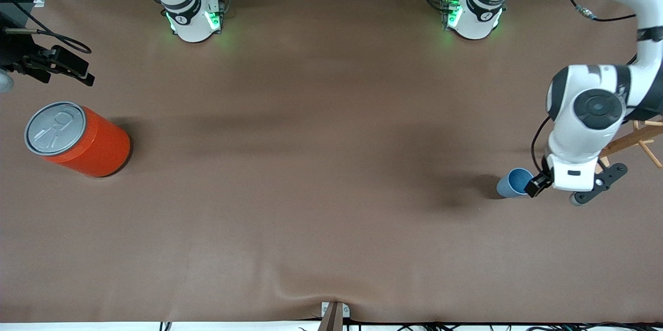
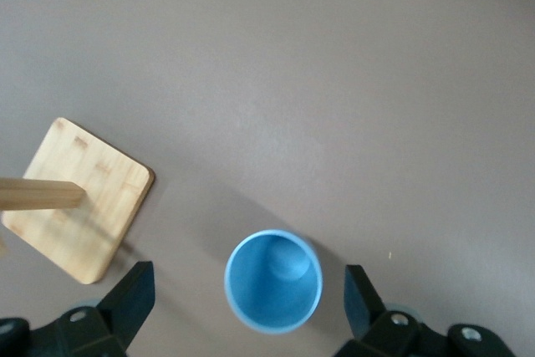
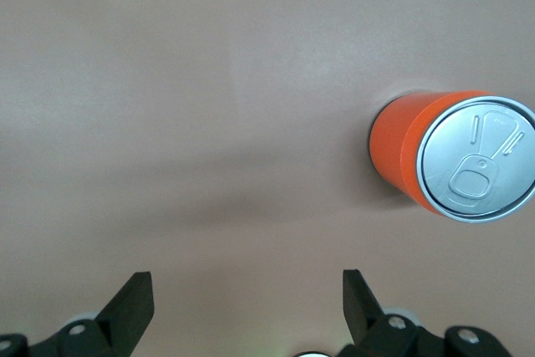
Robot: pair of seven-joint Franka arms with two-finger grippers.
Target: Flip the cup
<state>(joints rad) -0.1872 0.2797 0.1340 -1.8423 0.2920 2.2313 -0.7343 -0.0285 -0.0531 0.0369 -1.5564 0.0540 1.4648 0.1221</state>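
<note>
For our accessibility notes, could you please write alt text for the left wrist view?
The left gripper, fingers open, hangs over the brown table with the light-blue cup standing mouth-up well below them, untouched. A wooden stand rests on the table beside the cup.

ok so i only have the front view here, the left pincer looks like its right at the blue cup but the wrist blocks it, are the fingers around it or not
Observer: No. In the left wrist view the left pincer is open, with the cup well below its fingers, untouched on either side.
Operator: is the cup upright
Observer: It stands mouth up; that view looks straight down into its darker blue inside.
Operator: whats the wooden thing by the wrist
Observer: A wooden stand: a square bamboo base flat on the table beside the cup, with a stick rising from it.
Operator: and the right arm
Observer: It waits. The right pincer is open over bare table beside the upright orange can.
</note>
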